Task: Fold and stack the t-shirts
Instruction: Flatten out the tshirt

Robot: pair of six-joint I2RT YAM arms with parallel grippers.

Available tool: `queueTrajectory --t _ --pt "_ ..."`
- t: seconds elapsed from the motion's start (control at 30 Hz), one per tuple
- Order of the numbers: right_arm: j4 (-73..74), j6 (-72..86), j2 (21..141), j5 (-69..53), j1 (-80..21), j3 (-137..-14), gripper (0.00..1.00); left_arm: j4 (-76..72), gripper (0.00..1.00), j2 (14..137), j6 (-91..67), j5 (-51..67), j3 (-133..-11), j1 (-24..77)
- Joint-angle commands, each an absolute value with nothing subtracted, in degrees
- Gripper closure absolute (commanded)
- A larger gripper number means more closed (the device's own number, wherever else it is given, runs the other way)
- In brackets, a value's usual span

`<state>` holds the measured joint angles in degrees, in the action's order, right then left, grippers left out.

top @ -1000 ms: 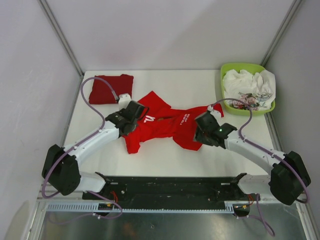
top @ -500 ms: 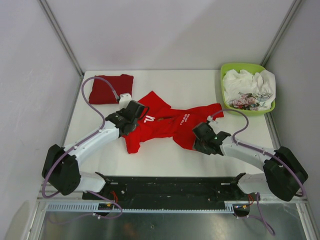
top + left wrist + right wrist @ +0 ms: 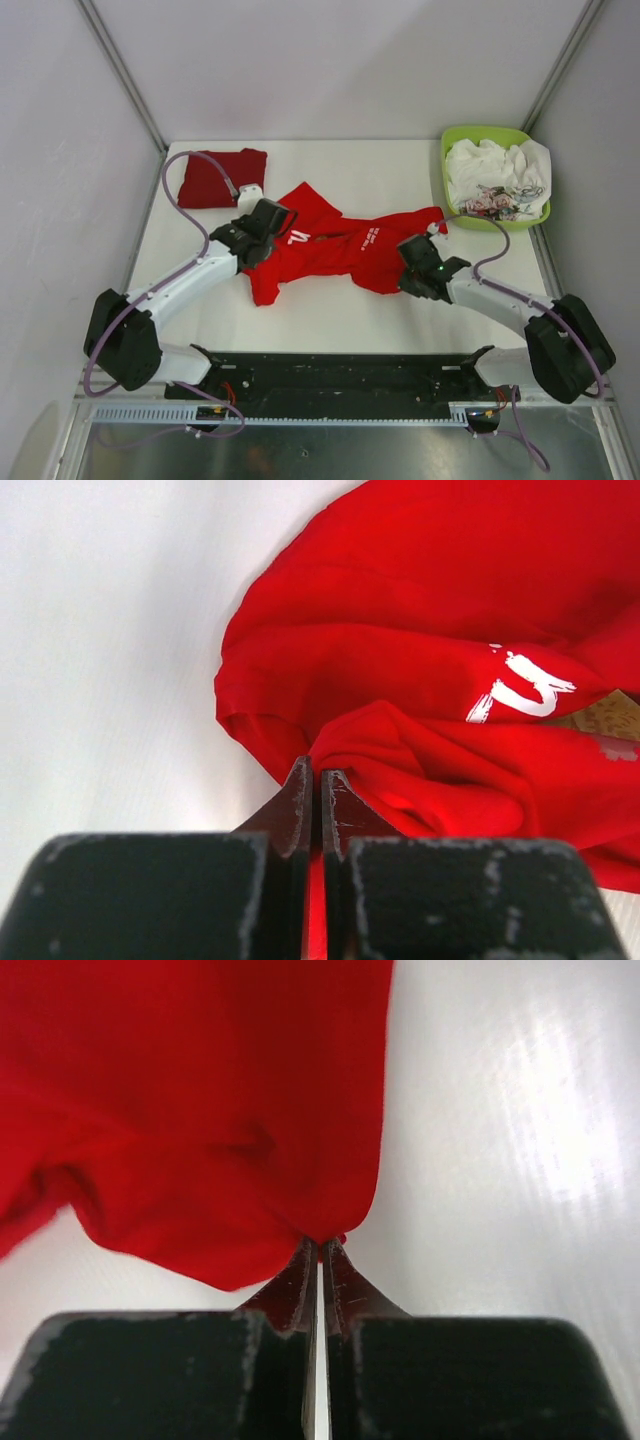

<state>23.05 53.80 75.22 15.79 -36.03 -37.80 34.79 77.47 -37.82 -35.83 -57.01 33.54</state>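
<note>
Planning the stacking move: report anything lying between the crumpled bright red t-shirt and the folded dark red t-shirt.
Nothing loose. Only the left gripper, shut on the bright red t-shirt, sits between it and the folded dark red t-shirt, which its lilac cable crosses.

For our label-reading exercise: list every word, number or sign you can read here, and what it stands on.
White brush strokes on the bright red t-shirt: folded over, not readable.
Small white print on the same shirt, top view: too small to read.
No other text shows.
</note>
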Motion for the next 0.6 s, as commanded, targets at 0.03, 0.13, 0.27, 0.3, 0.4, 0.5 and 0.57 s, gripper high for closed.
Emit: queueTrajectory --t 0.03,0.13,0.27,0.3,0.4,0.5,0.57 --pt "27.2 45.6 71.9 16.1 -28.9 -45.2 1.0 32.7 1.0 77.6 -35.3 -38.9 -60.7 32.7" --pt "28.1 41.5 76.5 14.9 -26.4 -49.5 1.0 31.2 1.0 79.2 -34.0 -38.7 -61.8 32.3" --pt "27.4 38.1 85.9 12.7 -23.1 -53.7 1.0 28.7 1.0 82.5 -32.0 -37.3 -63.7 32.0" --pt "27.2 37.5 88.1 12.2 -22.4 -54.6 1.0 28.3 1.0 83.5 -31.6 -37.0 -64.2 31.9" --pt "27.1 36.2 91.5 11.5 -21.3 -56.2 0.95 27.8 1.0 85.4 -31.1 -36.3 -65.4 31.7" --pt "28.6 35.4 91.4 11.5 -21.5 -56.4 0.92 27.7 1.0 85.7 -30.9 -36.1 -65.5 31.6" --pt "30.5 35.1 90.1 12.7 -22.3 -56.3 0.93 27.6 1.0 85.2 -30.6 -36.0 -65.4 31.5"
